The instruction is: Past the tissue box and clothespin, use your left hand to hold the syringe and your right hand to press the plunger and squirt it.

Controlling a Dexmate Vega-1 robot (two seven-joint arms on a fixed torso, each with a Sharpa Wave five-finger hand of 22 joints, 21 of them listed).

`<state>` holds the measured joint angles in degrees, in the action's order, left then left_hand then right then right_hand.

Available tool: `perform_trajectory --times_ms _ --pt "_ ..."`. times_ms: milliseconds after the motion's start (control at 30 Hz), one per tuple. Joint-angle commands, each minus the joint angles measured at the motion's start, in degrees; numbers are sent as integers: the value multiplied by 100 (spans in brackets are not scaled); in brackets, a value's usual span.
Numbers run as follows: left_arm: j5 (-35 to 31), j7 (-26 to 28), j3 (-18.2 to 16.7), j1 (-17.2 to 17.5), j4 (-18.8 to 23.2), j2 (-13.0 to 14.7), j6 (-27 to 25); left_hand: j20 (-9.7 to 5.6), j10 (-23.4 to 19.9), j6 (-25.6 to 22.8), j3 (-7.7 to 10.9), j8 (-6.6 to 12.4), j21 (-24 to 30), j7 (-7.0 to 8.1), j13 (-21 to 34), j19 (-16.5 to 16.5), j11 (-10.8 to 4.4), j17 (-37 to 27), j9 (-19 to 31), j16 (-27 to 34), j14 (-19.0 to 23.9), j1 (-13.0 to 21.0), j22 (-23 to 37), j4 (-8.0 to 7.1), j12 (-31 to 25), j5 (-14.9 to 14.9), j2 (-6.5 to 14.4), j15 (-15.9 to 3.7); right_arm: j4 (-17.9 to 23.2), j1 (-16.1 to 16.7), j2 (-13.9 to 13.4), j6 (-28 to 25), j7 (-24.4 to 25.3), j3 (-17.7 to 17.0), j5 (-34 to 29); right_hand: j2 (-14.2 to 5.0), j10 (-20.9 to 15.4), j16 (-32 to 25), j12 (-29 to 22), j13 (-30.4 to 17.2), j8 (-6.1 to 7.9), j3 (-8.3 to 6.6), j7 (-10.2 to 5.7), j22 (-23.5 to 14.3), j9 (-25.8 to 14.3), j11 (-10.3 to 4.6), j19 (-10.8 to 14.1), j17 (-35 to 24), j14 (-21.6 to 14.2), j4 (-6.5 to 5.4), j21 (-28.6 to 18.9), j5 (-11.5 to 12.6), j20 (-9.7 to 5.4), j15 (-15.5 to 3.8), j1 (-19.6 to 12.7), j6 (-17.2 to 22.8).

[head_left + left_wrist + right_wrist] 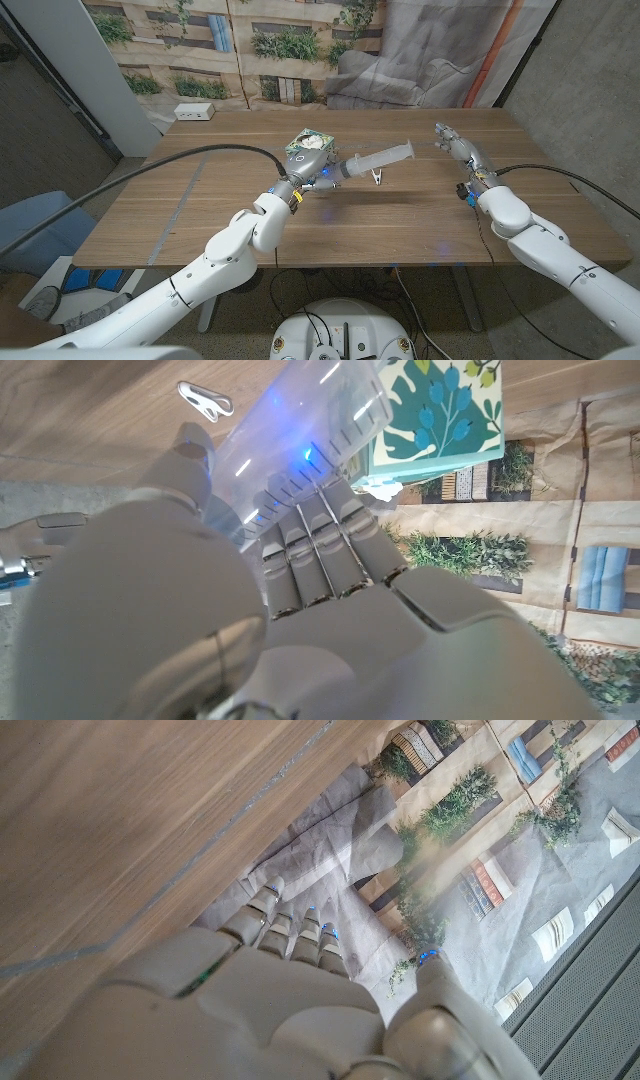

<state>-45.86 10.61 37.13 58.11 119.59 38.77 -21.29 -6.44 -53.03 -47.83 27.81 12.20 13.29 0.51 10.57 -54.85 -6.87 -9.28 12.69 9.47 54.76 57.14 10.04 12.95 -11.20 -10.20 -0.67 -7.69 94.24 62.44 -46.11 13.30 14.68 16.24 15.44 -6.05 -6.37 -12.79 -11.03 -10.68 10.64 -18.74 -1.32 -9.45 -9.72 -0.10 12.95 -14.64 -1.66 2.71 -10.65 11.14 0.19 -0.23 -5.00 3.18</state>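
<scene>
The left hand is in the middle of the head view, and it holds the syringe. The syringe is big and see-through. It is lifted off the worktop and sticks out to the right of the hand. Just under it lies the clothespin, flat on the wood. The tissue box sits right behind the left hand, toward the top of the frame. In the left wrist view the fingers wrap around the clear syringe, with the leafy box beside it.

The right hand is up in the right part of the head view, well apart from the syringe. It holds nothing and its fingers are a little spread.

A white box sits at the upper left corner of the worktop.
</scene>
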Motion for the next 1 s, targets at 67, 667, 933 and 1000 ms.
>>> perform_trajectory --times_ms 67,667,933,1000 --pt "295 511 181 129 -105 -294 -230 -295 -248 -363 623 53 24 -41 27 -128 -270 -25 14 38 10 -507 8 -563 11 -37 1017 -489 707 793 -351 -138 611 -537 -485 -62 -27 -3 -37 -13 41 -11 -1 -13 -31 -5 25 -1 -2 24 -11 4 -56 -56 -14 84" --pt "338 1388 504 285 -407 -547 -278 -296 -249 -357 672 62 4 -35 28 -102 -259 -25 25 39 0 -549 10 -552 12 -35 1018 -488 1065 1775 -416 385 797 -1185 -1183 -64 -6 -3 -19 -11 25 -13 -8 -11 -29 -46 54 8 1 40 -16 4 -129 -125 -13 85" --pt "267 1710 628 215 -623 -579 -147 -303 -245 -357 694 66 -2 -39 29 -97 -281 -25 30 39 -8 -568 11 -546 14 -34 1017 -489 1164 2119 -239 634 964 -1437 -1619 -61 -52 -12 -32 -8 28 -15 -19 -10 -28 -65 23 16 -27 52 -2 4 -154 -167 -15 112" --pt "249 1754 659 183 -687 -541 -58 -306 -243 -355 700 67 -1 -34 29 -101 -268 -25 31 40 -7 -573 11 -545 14 -34 1017 -488 1132 2156 -193 800 960 -1480 -1699 -64 -58 -13 -32 -8 34 -19 -26 -10 -27 -81 18 20 -32 58 0 4 -159 -181 -21 134"
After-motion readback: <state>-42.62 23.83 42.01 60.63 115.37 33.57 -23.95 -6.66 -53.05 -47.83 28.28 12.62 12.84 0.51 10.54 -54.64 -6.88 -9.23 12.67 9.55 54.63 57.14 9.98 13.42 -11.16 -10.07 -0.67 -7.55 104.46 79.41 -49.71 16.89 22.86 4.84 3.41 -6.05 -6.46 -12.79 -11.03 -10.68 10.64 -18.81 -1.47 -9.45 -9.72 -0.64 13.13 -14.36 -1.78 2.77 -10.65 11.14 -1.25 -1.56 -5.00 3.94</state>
